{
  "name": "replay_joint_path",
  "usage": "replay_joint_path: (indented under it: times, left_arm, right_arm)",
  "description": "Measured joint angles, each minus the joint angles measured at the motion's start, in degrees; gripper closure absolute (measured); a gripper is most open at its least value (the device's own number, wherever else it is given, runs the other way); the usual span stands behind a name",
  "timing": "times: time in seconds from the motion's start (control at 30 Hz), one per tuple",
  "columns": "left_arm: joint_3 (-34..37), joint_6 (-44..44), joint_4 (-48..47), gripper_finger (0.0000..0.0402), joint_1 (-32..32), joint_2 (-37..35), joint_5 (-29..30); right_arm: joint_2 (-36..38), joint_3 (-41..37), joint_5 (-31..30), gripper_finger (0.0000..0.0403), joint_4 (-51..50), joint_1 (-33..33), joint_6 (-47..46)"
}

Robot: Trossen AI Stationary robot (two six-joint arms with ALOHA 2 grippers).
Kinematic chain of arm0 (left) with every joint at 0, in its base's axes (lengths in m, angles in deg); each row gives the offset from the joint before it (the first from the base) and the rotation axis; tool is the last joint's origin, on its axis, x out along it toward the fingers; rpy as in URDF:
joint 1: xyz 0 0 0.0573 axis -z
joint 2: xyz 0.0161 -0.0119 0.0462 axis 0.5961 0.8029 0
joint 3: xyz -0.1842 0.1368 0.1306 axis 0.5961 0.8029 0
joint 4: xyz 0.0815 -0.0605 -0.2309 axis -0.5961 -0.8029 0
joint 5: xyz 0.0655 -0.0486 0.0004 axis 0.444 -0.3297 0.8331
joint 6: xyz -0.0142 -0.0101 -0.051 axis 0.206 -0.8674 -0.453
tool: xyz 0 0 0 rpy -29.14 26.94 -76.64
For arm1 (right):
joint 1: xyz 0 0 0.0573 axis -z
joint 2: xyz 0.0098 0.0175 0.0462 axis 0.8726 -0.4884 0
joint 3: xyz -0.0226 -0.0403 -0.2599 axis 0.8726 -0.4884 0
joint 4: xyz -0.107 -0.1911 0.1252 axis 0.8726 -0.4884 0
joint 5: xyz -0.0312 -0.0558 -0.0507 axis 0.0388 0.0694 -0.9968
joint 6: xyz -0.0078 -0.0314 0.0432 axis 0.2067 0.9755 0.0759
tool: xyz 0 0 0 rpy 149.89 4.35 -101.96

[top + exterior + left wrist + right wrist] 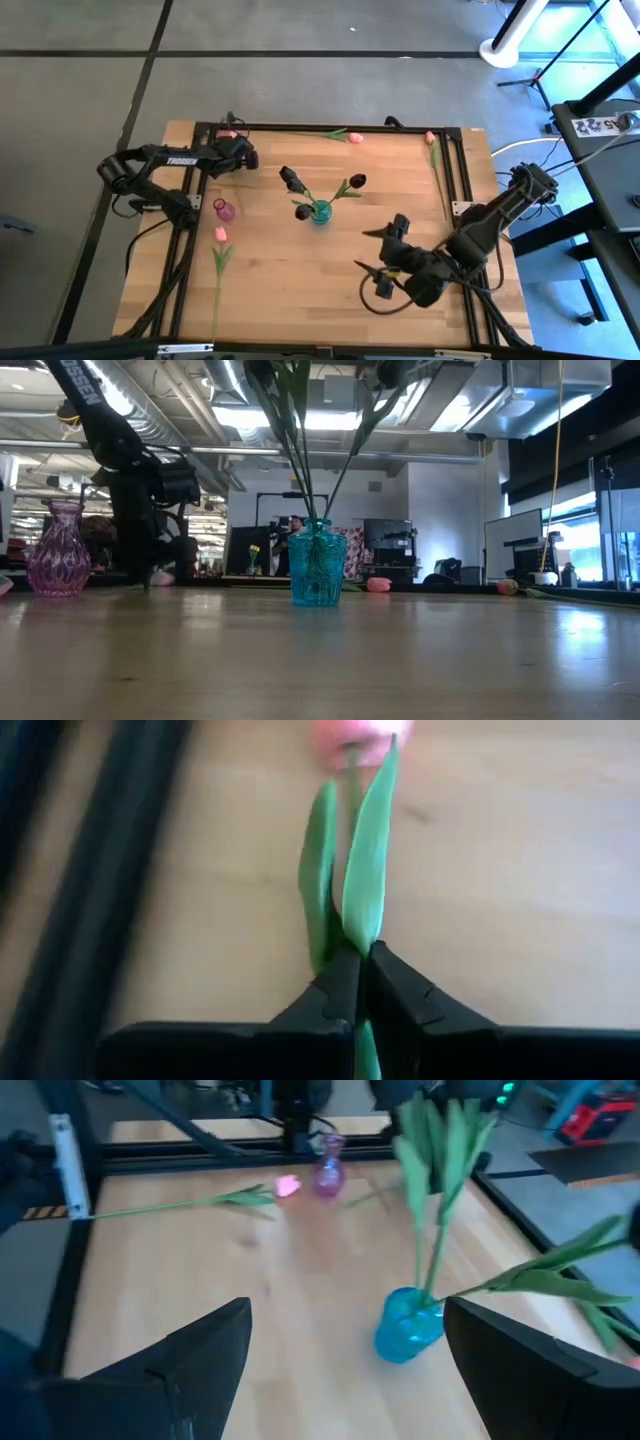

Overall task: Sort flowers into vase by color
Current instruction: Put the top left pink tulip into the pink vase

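Note:
My left gripper (236, 146) is at the table's far left corner, shut on a pink tulip (352, 735) whose head (228, 133) lies just beyond it. My right gripper (370, 250) is open over the near right part of the table, facing the blue vase (320, 212). That vase holds four dark-headed tulips (292, 180), stems down in it. A small purple vase (225, 210) stands empty to its left. Three more pink tulips lie flat: near left (220, 250), far edge (345, 135), far right (432, 150). My left gripper pinches the pink tulip between its two fingertips (340, 982) at the stem where the green leaves (365, 890) start, well below the head. The fingers lie along the stem, pointing toward the head. The flower rests on the table.
A black metal frame (455, 170) runs along the left, far and right sides of the wooden tabletop. The blue vase (410, 1325) stands a short way ahead of my open right fingers. Bare wood lies along the near edge (300, 310).

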Motion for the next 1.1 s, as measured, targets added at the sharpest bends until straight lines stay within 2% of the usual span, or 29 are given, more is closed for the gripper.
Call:
replay_joint_path:
  times: [0.1,0.3,0.4,0.53,0.67,0.8,0.93,1.1]
  left_arm:
    - [0.0,-1.1,3.1,0.039,3.7,-4.2,-3.1]
    - [0.0,-1.0,4.6,0.0395,11.0,-16.9,-1.7]
    - [0.0,2.2,6.5,0.0395,16.7,-25.0,-0.2]
    - [-0.1,11.0,10.7,0.0396,26.7,-36.3,-0.1]
    - [-0.1,26.3,11.6,0.0397,37.5,-46.9,-0.1]
    - [-0.2,37.3,11.1,0.0397,46.4,-54.9,1.6]
    - [-0.2,45.6,11.0,0.0397,53.0,-60.9,5.1]
    - [-0.2,53.4,10.2,0.0397,57.4,-65.5,9.5]
  right_arm:
    - [0.0,0.0,2.3,0.0072,1.6,-0.9,-0.3]
    - [0.0,0.0,4.3,0.0072,2.6,-1.6,-2.2]
    - [0.0,0.0,4.4,0.0072,2.6,-1.6,-2.3]
    - [0.0,0.0,4.3,0.0072,2.6,-1.5,-2.3]
    - [0.0,0.0,4.1,0.0072,2.8,-1.5,-2.3]
    - [0.0,0.0,3.7,0.0072,2.8,-1.5,-2.3]
    - [-0.1,0.0,2.5,0.0072,2.8,-1.5,-2.3]
    - [-0.1,0.0,1.8,0.0072,2.8,-1.5,-2.5]
